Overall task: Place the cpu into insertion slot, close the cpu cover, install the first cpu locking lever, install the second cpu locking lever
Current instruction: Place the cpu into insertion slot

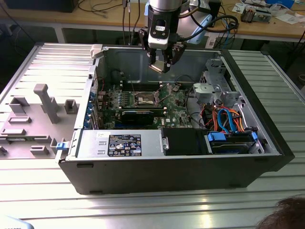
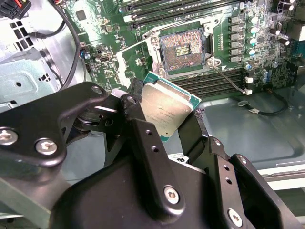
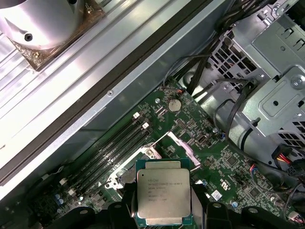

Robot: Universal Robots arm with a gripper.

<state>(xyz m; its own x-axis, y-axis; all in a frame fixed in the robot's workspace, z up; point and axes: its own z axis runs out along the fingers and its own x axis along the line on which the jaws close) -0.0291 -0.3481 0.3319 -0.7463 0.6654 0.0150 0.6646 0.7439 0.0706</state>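
My gripper (image 1: 159, 66) hangs above the open computer case, shut on the cpu (image 1: 155, 67). In both wrist views the silvery-grey square cpu (image 2: 167, 107) (image 3: 163, 195) sits clamped by its edges between the black fingers (image 2: 136, 102). It is well above the green board. The insertion slot (image 2: 183, 50) (image 1: 145, 99) lies uncovered below, its tan-gold contact field showing. In the first wrist view the cpu hides most of the slot, and the silver cpu cover (image 3: 181, 145) stands raised beside it. A thin wire lever (image 2: 228, 81) runs out from the slot's corner.
Long black memory slots (image 3: 116, 143) flank the socket. A metal drive cage (image 1: 217, 88) with orange and blue cables (image 1: 224, 119) fills the case's right side in the exterior view. A grey fixture (image 1: 43, 102) stands left of the case, and a person's hair (image 1: 286, 214) shows nearby.
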